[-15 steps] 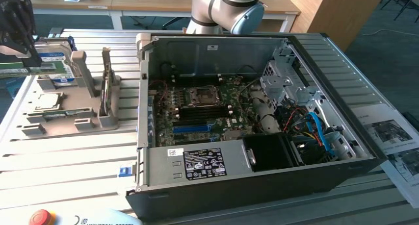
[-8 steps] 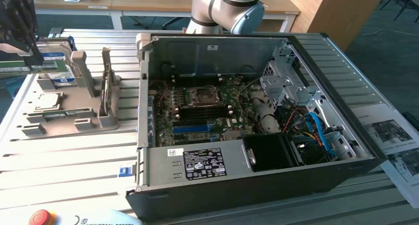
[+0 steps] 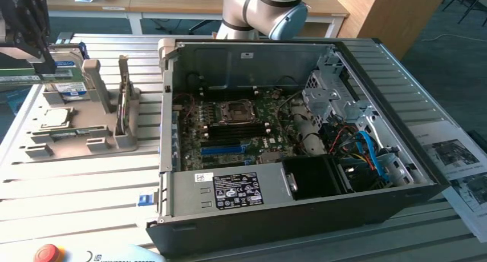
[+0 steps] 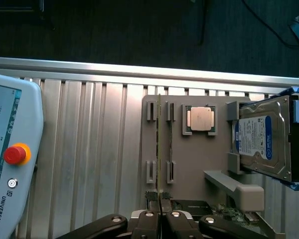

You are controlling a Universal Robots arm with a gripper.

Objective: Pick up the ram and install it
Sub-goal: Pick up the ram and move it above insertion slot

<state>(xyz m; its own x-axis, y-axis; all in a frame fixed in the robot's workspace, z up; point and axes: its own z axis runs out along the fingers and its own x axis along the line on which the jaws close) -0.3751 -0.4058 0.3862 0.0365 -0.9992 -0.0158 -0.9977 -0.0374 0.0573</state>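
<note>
My gripper hangs over the grey parts holder at the exterior view's left, shut on the ram, a thin green stick held level above the holder. In the wrist view the ram shows edge-on as a narrow line running out from between the closed fingers of the gripper, over the holder's slotted clips. The open computer case lies to the exterior view's right, with its motherboard and blue slot exposed.
On the holder sit a silver processor chip and a blue-labelled hard drive. A second thin stick lies in the neighbouring holder slot. A teach pendant with a red button rests on the ribbed metal table. Cables crowd the case's right side.
</note>
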